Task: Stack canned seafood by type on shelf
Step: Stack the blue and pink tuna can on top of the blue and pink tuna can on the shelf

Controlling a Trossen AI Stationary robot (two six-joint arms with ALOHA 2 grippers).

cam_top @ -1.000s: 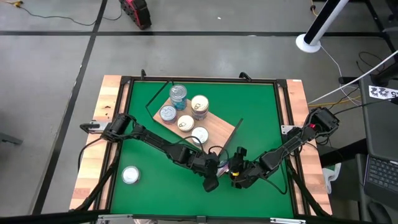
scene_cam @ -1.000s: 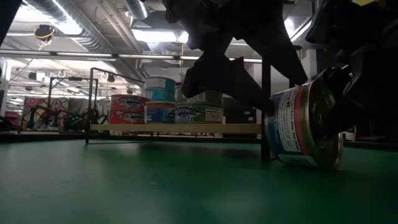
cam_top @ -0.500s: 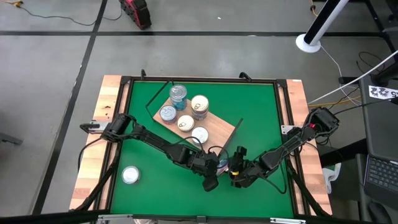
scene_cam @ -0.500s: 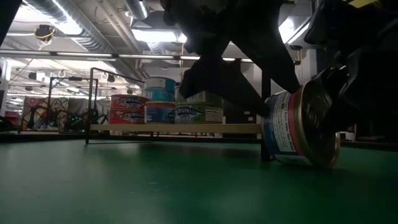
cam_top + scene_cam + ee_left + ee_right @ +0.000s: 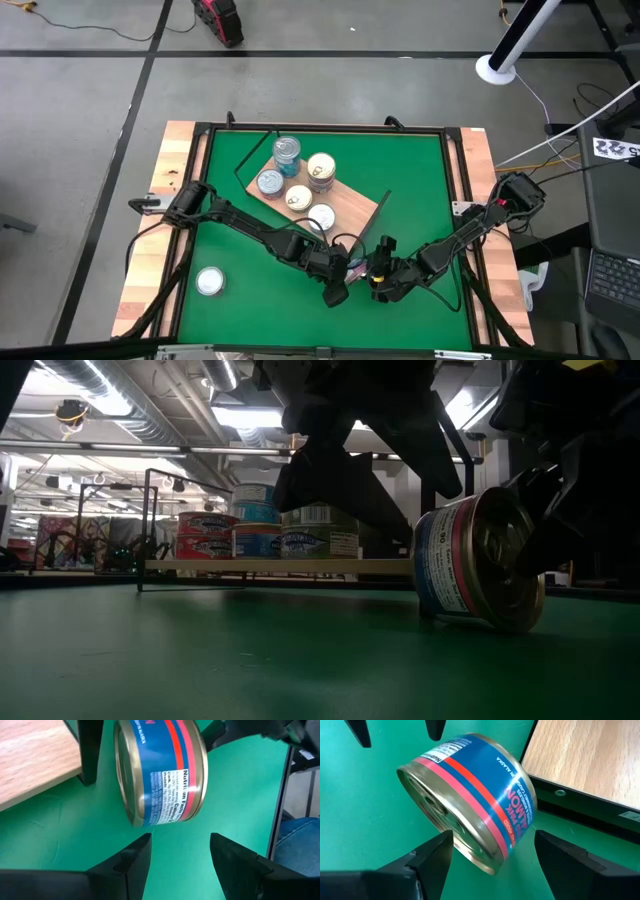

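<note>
A blue tin with a red band (image 5: 357, 268) stands tilted on its rim on the green mat, beside the shelf's dark leg (image 5: 87, 755). My left gripper (image 5: 337, 292) is open; its fingertips (image 5: 142, 842) stop just short of the tin's labelled side (image 5: 160, 775). My right gripper (image 5: 378, 283) is open and faces the tin's lid (image 5: 437, 810). The wood-grain shelf (image 5: 345, 210) carries several tins (image 5: 298, 197), some of them stacked (image 5: 255, 525). One more tin (image 5: 209, 281) lies alone on the mat. My right gripper comes slanting steeply down from the table's right side, its open fingers on either side of the tin. One finger (image 5: 437, 845) lies at the lid's rim (image 5: 457, 847); I cannot tell if it touches. The tin leans on its lower rim (image 5: 485, 623) on the mat.
The shelf's near corner and dark leg (image 5: 428, 510) stand right behind the tilted tin. Both arms cross the mat's near half and meet at its middle. Bare mat (image 5: 250, 300) lies between the lone tin and the grippers. Pale wooden rails (image 5: 150, 240) border the mat.
The tilted tin has shifted a little toward the table's left and stands slightly more on edge. My left gripper has drawn back a little from the tin's side. Both grippers have stayed open.
</note>
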